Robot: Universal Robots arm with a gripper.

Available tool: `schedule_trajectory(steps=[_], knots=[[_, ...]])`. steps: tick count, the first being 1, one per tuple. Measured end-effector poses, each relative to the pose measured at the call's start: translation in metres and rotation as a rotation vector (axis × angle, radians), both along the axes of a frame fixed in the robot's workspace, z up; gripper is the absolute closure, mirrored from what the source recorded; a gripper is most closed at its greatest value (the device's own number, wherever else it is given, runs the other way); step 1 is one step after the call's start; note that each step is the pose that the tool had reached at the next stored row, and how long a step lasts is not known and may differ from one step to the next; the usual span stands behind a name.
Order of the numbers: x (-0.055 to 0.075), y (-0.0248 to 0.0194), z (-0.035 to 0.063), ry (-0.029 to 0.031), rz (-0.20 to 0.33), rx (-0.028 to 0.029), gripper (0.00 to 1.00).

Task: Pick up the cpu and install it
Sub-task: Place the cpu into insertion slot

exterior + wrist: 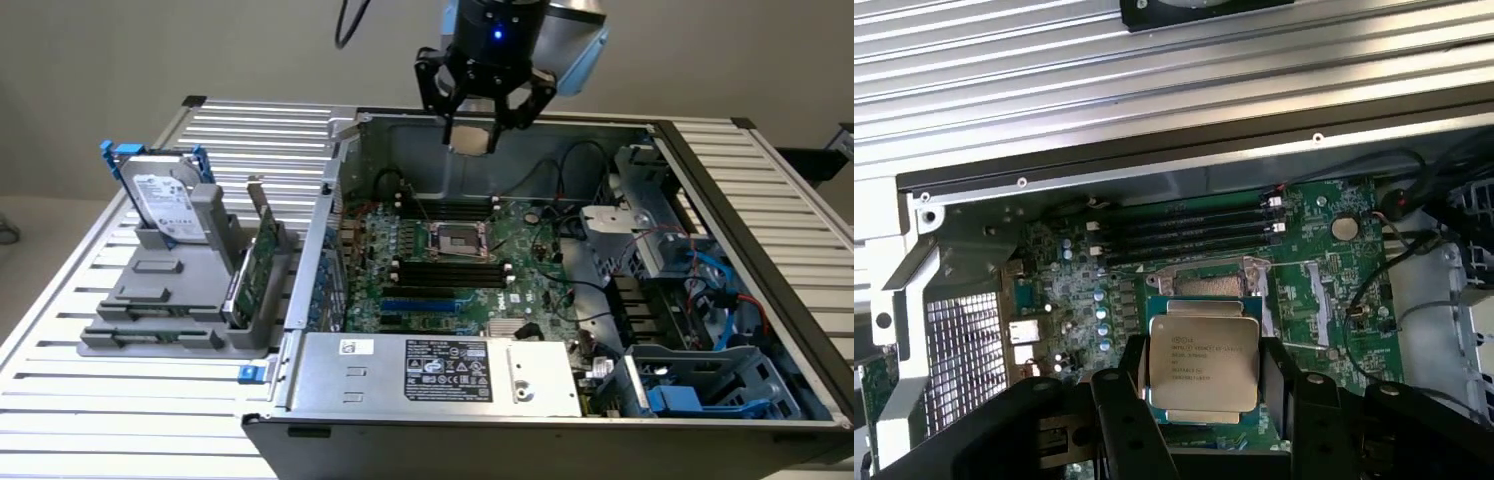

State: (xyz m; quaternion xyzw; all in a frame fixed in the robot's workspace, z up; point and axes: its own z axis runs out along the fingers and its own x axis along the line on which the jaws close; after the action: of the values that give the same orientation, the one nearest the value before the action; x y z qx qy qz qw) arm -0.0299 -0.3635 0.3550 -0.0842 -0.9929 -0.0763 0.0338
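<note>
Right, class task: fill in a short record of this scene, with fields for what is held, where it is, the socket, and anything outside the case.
held item: cpu, label side facing the wrist camera
jaws: closed on two opposite edges of the cpu
cpu position: in the air above the open computer case
socket: on the motherboard, cpu not yet in it
outside the case: hard drive, upright in a grey holder at the exterior view's left
</note>
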Motion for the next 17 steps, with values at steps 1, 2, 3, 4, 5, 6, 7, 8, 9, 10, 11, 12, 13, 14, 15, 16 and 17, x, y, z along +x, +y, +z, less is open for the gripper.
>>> schedule_trajectory(steps=[1,2,3,4,5,6,7,8,9,10,11,12,13,14,15,16,17], knots=[[0.0000,0.0000,-0.0001,0.0000,-0.016,0.0003,0.45],[0.0000,0.0000,-0.0001,0.0000,-0.031,0.0015,0.45],[0.0000,0.0000,-0.0002,0.0001,-0.042,0.0036,0.45],[0.0000,0.0000,-0.0002,0.0004,-0.052,0.0055,0.45],[-0.0001,0.0000,-0.0003,0.0012,-0.065,0.0056,0.45],[-0.0001,0.0001,-0.0003,0.0019,-0.080,0.0056,0.45],[-0.0001,0.0000,-0.0004,0.0025,-0.096,0.0056,0.45],[-0.0001,0.0000,-0.0006,0.0029,-0.113,0.0056,0.45],[-0.0001,0.0000,-0.0008,0.0031,-0.131,0.0056,0.45],[-0.0001,0.0000,-0.0010,0.0033,-0.149,0.0057,0.45],[-0.0001,0.0000,-0.0012,0.0035,-0.168,0.0056,0.45],[-0.0001,0.0000,-0.0015,0.0037,-0.186,0.0056,0.45],[-0.0001,0.0000,-0.0017,0.0038,-0.204,0.0056,0.45],[-0.0001,0.0000,-0.0019,0.0040,-0.222,0.0056,0.45],[-0.0001,0.0000,-0.0021,0.0040,-0.240,0.0056,0.45],[-0.0001,0.0000,-0.0023,0.0040,-0.258,0.0056,0.45],[-0.0001,0.0000,-0.0025,0.0040,-0.276,0.0057,0.45]])
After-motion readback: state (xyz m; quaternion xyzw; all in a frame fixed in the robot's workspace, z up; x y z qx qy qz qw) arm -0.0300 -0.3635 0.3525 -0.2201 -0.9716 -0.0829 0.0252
